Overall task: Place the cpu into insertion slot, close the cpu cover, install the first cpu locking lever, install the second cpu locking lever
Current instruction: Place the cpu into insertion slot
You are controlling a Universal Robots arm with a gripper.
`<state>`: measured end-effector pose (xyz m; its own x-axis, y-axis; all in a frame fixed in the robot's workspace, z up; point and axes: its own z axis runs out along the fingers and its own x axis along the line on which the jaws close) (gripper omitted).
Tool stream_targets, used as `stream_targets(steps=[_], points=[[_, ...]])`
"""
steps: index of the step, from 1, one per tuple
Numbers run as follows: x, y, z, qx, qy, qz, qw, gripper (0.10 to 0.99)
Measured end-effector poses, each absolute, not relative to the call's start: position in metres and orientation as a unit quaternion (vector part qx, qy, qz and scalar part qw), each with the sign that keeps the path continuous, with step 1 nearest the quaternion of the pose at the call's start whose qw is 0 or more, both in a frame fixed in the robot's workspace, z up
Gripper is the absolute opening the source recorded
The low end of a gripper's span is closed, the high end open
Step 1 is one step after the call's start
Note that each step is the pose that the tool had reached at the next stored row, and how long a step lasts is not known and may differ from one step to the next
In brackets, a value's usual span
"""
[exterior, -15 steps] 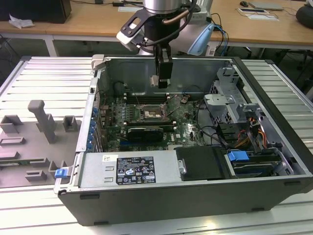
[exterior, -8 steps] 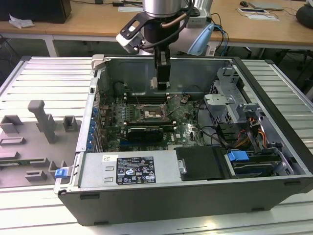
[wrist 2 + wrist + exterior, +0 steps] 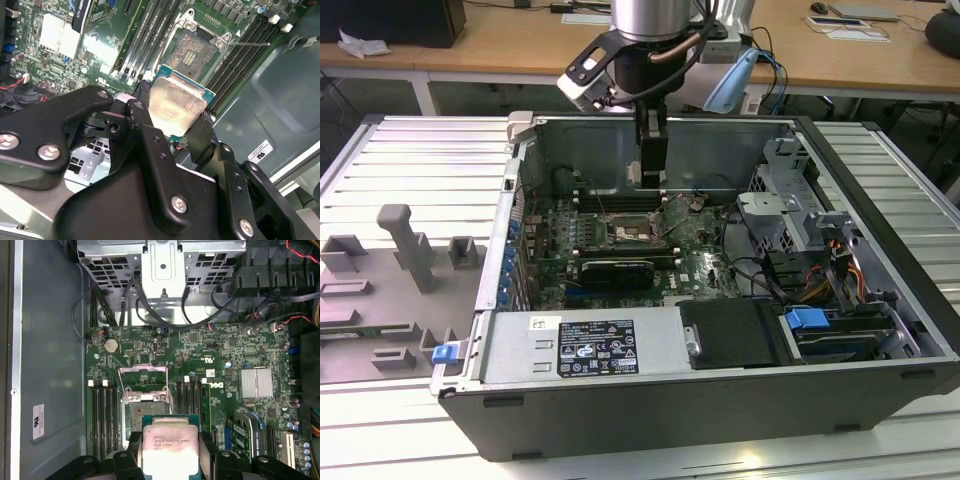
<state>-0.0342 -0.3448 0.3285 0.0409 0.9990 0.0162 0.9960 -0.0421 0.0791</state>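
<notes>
**A:** Where's the cpu (image 3: 177, 107)?

**B:** It's clamped by two opposite edges in the end effector (image 3: 651, 178). It hangs above the insertion slot (image 3: 192, 50) and isn't touching it. All of this is inside the open computer case (image 3: 620, 400), which lies across the middle of the counter (image 3: 410, 150).

**A:** Is the cover out of the way?

**B:** In the first wrist view the cpu cover (image 3: 143, 370) looks raised off the slot, so the dark centre is bare.

**A:** What worries you?

**B:** Alignment. If the chip comes down skewed or turned the wrong way, a corner could catch the silver rim. It could also scrape the contacts and bend them. The hold is on thin edges only, so a slip could drop it onto the green board (image 3: 235, 355) or the memory slots (image 3: 102, 415) just beside the socket.
</notes>
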Motion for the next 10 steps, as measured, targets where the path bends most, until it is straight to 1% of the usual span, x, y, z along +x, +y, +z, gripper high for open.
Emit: stream_targets(steps=[4,10], points=[[-0.034,-0.345,0.325,0.707,0.706,0.034,0.022,0.537],[-0.035,-0.343,0.31,0.702,0.711,0.034,0.022,0.537]])
